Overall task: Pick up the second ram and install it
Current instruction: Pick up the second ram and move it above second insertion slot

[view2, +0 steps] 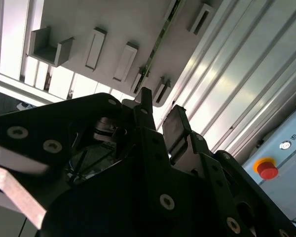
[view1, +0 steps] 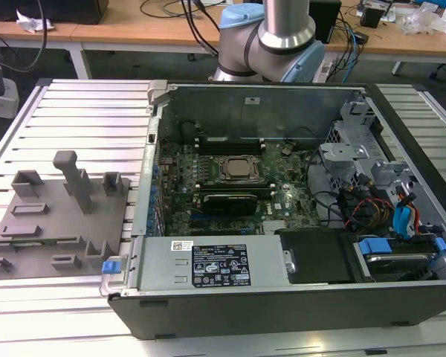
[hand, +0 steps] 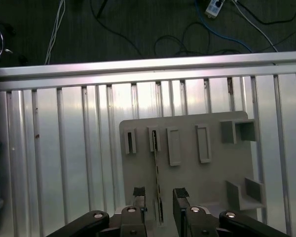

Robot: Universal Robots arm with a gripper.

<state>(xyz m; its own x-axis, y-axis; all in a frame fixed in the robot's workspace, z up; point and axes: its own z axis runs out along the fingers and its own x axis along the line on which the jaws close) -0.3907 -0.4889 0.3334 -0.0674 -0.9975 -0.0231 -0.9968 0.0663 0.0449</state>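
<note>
Two black fingers point(hand: 139, 193) of the gripper point(hand: 160, 195) stand apart, nothing clamped. The second ram point(hand: 157, 168), a thin green circuit-board stick, stands on edge in a slot of the flat grey plastic holder plate point(hand: 217, 170), and in the first wrist view it lines up with the gap between the fingers. Bare plate shows on both sides of the stick. The plate lies on a ribbed aluminium table point(hand: 74, 148), with a cable-strewn dark floor point(hand: 138, 24) past the table's edge.

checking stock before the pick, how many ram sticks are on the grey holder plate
1: the ram stick stands on edge in a slot of the grey holder plate, in line with the open hand. Other slots look empty.
</note>
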